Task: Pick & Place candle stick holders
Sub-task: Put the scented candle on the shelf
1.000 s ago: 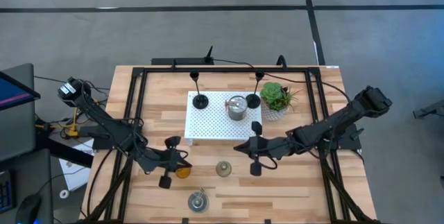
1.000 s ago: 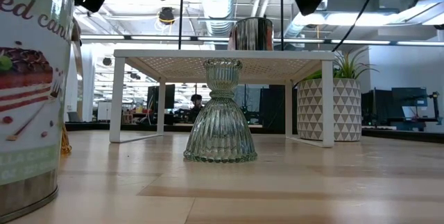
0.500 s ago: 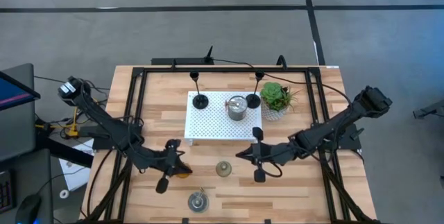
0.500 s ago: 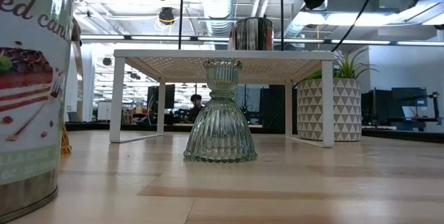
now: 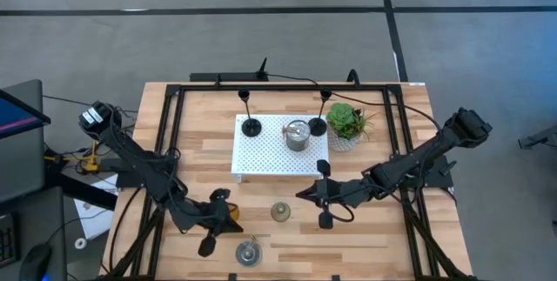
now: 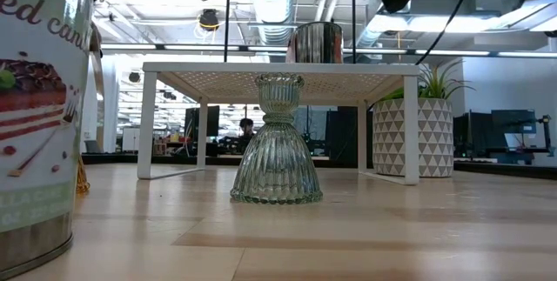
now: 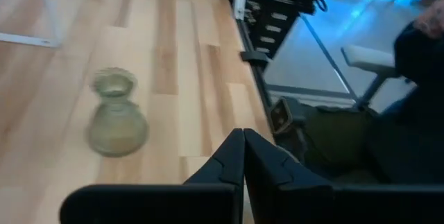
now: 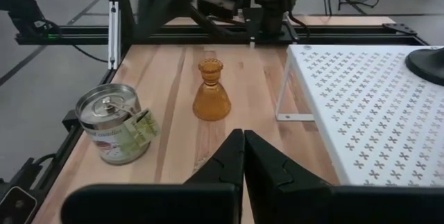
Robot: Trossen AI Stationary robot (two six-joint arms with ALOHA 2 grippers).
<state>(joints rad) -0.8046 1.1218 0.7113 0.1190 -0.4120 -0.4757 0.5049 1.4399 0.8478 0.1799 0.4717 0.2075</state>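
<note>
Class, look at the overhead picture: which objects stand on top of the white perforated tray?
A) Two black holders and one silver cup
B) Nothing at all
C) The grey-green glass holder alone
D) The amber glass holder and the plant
A: on the white perforated tray stand the two black holders and one silver cup; the amber holder and the grey-green holder stand on the bare wood.
</note>
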